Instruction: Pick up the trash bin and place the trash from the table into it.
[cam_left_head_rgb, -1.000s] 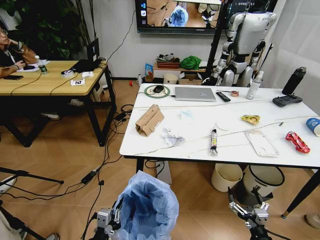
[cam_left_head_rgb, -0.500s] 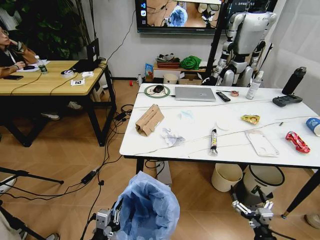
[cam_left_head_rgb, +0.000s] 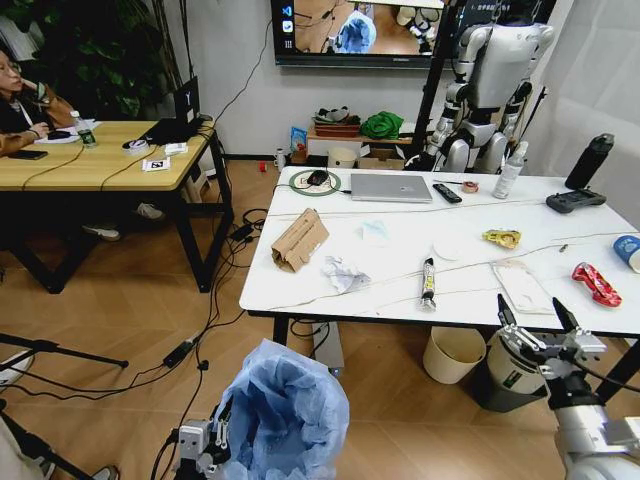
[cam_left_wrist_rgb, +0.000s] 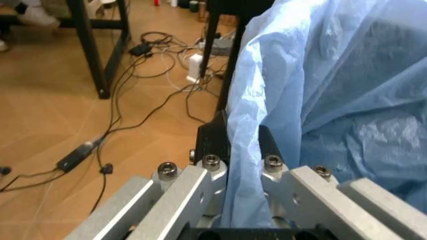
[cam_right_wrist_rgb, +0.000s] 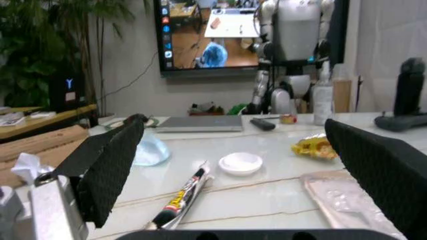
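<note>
The trash bin (cam_left_head_rgb: 290, 415) hangs low off the table's (cam_left_head_rgb: 330, 295) near edge, its blue bag pinched tight in the left claw (cam_left_wrist_rgb: 243, 175); up on the table lie torn cardboard (cam_left_head_rgb: 299, 240), crumpled paper (cam_left_head_rgb: 343, 273) and a black-and-yellow wrapper (cam_left_head_rgb: 427, 281); right claw (cam_left_head_rgb: 537, 325) gapes wide at the table's near edge beside the clear plastic pack (cam_left_head_rgb: 523, 288).

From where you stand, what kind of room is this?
Probably a robotics lab or office: a humanoid robot stands by the wall, a wall screen shows a camera feed, and cables run across the wooden floor beside a desk.
</note>
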